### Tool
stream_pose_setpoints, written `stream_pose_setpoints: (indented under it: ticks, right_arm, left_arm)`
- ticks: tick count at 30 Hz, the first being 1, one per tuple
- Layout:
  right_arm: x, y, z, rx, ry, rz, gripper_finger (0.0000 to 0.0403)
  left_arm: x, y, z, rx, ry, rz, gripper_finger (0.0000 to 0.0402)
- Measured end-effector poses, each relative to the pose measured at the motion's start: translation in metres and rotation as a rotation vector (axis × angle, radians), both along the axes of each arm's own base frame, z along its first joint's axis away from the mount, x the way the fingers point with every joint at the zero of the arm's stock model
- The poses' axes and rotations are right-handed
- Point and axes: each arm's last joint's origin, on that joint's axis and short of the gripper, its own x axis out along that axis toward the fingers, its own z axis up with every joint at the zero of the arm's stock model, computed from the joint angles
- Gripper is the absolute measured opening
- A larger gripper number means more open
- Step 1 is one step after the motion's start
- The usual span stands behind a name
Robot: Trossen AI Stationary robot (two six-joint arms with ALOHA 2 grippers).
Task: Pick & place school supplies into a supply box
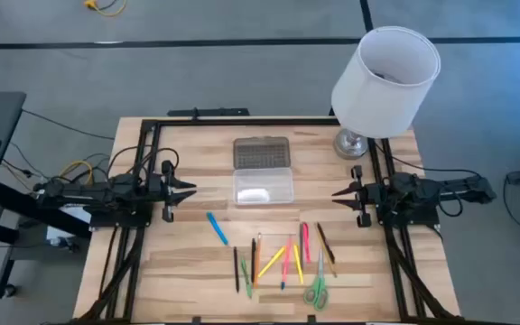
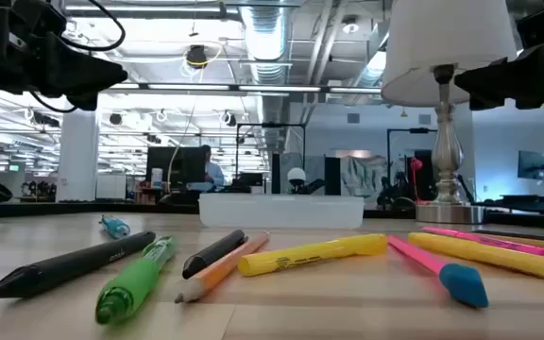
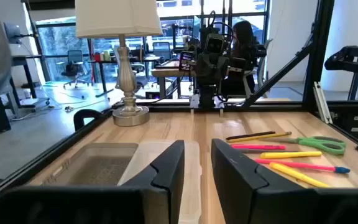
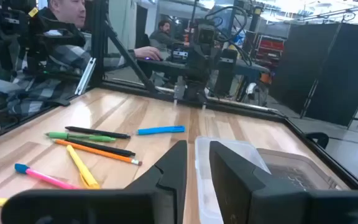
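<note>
Both grippers, left (image 1: 190, 190) and right (image 1: 337, 192), flank the supply box (image 1: 263, 185), fingers slightly spread, empty. Risk: clustered pens (image 1: 283, 257) beyond it invite double pickups.

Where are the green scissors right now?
In the high view the green-handled scissors lie near the table's front edge, on the right-arm side, at the right end of the row of pens, beside a yellow marker.

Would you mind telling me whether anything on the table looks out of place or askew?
Mainly the blue pen: it lies alone and slanted, apart from the other supplies near the table's front edge. The white lamp at the far right corner is no school supply. The box lies open and square.
</note>
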Motion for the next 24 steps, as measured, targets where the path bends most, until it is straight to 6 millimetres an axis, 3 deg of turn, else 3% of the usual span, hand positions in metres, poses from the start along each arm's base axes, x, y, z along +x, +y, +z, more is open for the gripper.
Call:
stream_pose_setpoints:
  ticks: [24]
  right_arm:
    - [0.0000, 0.0000, 0.0000, 0.000, 0.000, 0.000, 0.0065]
  left_arm:
    - [0.0000, 0.0000, 0.0000, 0.000, 0.000, 0.000, 0.0077]
